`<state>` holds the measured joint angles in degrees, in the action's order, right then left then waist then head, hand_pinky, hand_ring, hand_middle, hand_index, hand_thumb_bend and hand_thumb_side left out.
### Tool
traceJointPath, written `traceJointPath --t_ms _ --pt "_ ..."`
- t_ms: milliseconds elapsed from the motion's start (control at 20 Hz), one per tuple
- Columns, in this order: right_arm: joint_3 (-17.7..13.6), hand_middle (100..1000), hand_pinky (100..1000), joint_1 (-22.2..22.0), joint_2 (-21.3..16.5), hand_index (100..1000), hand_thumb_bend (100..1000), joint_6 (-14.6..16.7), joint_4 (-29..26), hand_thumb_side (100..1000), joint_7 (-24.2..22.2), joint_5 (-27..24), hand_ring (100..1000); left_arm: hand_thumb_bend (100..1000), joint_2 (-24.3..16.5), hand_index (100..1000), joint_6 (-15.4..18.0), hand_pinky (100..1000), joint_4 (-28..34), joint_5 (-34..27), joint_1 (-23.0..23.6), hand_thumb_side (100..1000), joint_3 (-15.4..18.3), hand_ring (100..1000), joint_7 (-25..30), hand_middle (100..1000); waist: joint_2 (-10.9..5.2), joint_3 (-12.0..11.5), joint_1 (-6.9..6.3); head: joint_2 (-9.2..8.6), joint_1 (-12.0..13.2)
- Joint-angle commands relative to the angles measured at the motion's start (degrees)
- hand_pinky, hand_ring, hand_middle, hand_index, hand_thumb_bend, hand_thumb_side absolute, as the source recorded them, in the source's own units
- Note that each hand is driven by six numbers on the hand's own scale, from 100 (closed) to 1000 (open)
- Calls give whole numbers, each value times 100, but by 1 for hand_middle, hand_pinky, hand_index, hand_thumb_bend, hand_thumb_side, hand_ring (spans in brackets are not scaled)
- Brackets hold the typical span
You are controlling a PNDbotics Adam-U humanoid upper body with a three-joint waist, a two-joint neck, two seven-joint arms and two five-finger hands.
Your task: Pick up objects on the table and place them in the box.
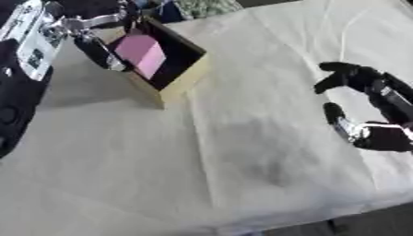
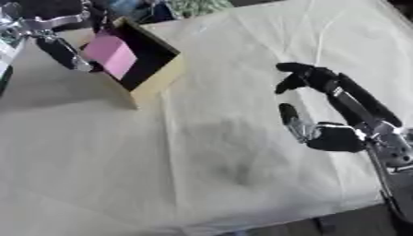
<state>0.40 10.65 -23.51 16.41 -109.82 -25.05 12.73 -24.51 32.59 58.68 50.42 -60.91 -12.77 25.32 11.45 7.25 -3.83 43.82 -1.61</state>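
cream cloth holds box; left hand fingers grip pink block; right hand fingers relaxed.

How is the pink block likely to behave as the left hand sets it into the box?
The pink block has flat faces and sharp edges, so it probably stays rigid and won't roll. It sits tilted in the box, so it may tip flat once the left hand leaves.

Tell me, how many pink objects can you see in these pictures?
1. A pink block sits at the box, in the left hand at the upper left. The box walls may hide more inside.
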Motion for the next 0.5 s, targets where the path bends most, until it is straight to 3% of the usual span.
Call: traceJointPath --t_ms 50,500 --pt "10 632 785 89 -65 937 100 13 -41 418 -38 -58 758 443 -24 682 -23 767 -36 117 -157 100 91 568 -61 459 -63 43 15 29 48" --pt "80 633 787 156 -19 938 100 54 -47 431 -133 -96 759 475 176 699 -202 766 -410 709 -119 100 259 580 -484 473 22 285 19 29 176"
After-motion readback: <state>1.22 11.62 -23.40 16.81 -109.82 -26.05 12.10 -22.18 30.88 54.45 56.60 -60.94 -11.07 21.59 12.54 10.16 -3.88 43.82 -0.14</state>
